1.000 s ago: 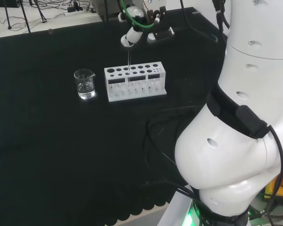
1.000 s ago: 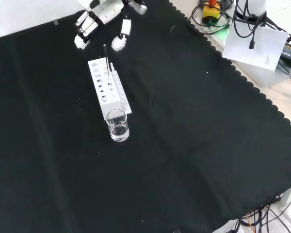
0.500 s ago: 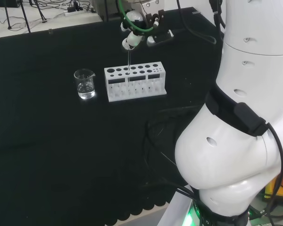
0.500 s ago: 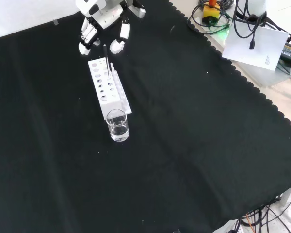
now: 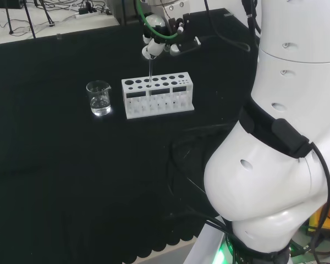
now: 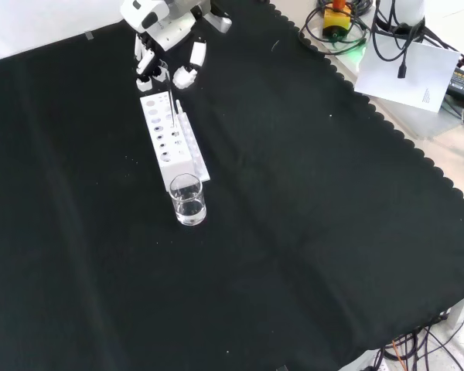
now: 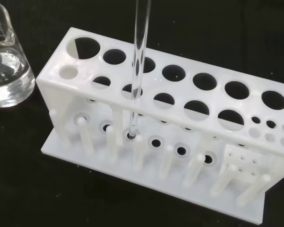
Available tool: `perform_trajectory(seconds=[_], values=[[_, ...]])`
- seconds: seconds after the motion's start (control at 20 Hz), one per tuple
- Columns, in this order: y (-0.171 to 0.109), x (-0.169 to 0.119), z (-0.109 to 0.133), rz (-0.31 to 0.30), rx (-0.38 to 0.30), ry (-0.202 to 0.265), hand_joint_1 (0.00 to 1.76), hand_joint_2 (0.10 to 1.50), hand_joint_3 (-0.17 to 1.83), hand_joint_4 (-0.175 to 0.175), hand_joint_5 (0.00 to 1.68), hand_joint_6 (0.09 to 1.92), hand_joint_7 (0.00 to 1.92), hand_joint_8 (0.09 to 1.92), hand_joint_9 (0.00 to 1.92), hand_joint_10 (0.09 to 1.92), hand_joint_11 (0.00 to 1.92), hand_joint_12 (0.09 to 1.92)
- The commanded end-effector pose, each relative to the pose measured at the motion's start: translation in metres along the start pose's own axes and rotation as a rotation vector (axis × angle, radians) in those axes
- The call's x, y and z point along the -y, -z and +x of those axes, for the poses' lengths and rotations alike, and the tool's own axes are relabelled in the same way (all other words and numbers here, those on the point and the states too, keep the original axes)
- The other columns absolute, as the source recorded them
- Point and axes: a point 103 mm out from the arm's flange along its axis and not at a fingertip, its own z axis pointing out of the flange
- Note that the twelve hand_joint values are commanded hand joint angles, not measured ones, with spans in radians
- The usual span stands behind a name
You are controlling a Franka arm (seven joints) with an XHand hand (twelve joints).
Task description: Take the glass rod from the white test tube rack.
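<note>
Glass rod (image 7: 138,61) stood upright in the white test tube rack (image 7: 189,124), thru a hole in the near row w/ its lower end seated in the base plate, approx. third hole from the beaker end. In front view the hand (image 6: 164,48) hung just beyond the rack's far end, fingers (image 6: 185,75) bent down round the rod's top; contact couldn't be made out, so grip unclear. Beaker (image 5: 99,98) w/ clear liquid sat just left of the rack in head view, on the black cloth (image 6: 309,216).
</note>
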Motion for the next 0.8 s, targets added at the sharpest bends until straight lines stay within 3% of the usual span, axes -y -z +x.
perform_trajectory(seconds=[0.05,0.5,0.8], values=[[-0.0054,-0.003,-0.0061,0.015,-0.016,-0.014,0.82,0.9,0.58,-0.175,0.56,0.82,1.01,0.95,1.17,0.84,0.95,1.19],[-0.0041,-0.006,-0.0013,0.008,-0.018,0.002,0.91,0.84,0.63,-0.175,0.78,0.88,0.95,0.89,1.16,0.67,1.02,1.15],[-0.0039,-0.0049,0.0002,0.007,-0.015,0.014,0.95,0.82,0.65,-0.175,0.82,0.87,0.94,0.87,1.18,0.64,1.05,1.13]])
